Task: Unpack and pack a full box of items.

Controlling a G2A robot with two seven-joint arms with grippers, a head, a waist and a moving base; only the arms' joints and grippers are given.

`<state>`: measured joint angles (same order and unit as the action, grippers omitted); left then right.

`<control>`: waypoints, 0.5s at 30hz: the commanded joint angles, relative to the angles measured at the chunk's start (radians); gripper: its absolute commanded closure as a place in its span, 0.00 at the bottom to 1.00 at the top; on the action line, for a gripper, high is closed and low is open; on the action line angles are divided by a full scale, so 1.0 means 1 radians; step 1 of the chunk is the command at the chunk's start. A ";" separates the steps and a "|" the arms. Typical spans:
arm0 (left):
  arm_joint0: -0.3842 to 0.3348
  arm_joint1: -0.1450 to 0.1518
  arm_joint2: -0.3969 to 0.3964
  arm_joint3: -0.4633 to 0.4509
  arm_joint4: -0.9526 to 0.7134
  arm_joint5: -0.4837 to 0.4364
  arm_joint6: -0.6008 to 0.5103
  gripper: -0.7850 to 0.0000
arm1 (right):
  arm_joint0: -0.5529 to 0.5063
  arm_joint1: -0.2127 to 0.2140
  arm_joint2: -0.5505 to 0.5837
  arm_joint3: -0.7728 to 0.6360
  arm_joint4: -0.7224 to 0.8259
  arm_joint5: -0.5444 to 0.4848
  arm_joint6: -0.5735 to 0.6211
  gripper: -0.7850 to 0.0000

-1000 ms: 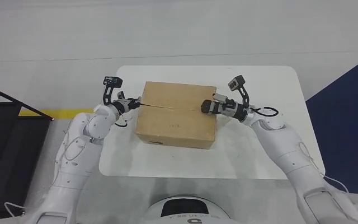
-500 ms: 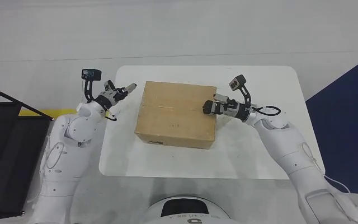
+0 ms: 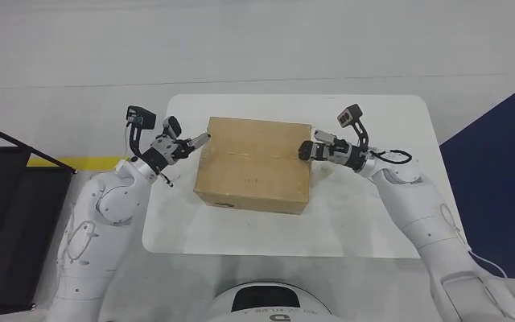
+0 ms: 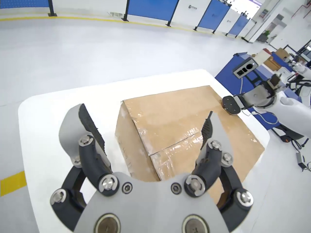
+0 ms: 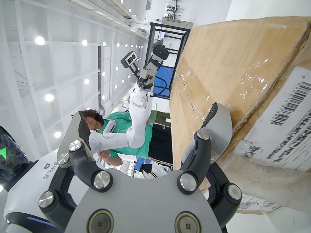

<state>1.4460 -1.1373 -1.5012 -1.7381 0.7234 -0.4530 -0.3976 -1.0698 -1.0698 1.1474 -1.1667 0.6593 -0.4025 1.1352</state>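
Observation:
A closed brown cardboard box stands mid-table, with a taped seam running across its top and printed labels on its right end. My left gripper hovers open at the box's upper left edge. In the left wrist view its fingers straddle the box's corner from the side, without touching it. My right gripper is open at the right end of the top. One finger rests against the box's top edge, while the other stands out in free air.
The white table has bare strips left, right and in front of the box. A black frame stands on the floor to the left. A blue partition stands beyond the table's right edge.
The left arm pulled away from the box's left edge, then came back toward it. The right gripper barely moved, staying at the box's right edge.

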 commanded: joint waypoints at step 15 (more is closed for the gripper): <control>0.002 0.000 0.009 -0.031 -0.144 0.055 -0.115 0.00 | -0.020 0.003 0.047 -0.018 -0.030 -0.025 -0.052 0.00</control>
<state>1.4479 -1.1373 -1.4921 -1.7691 0.5796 -0.3981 -0.5131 -1.0884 -1.0672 1.1906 -1.1810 0.6320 -0.4271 1.0895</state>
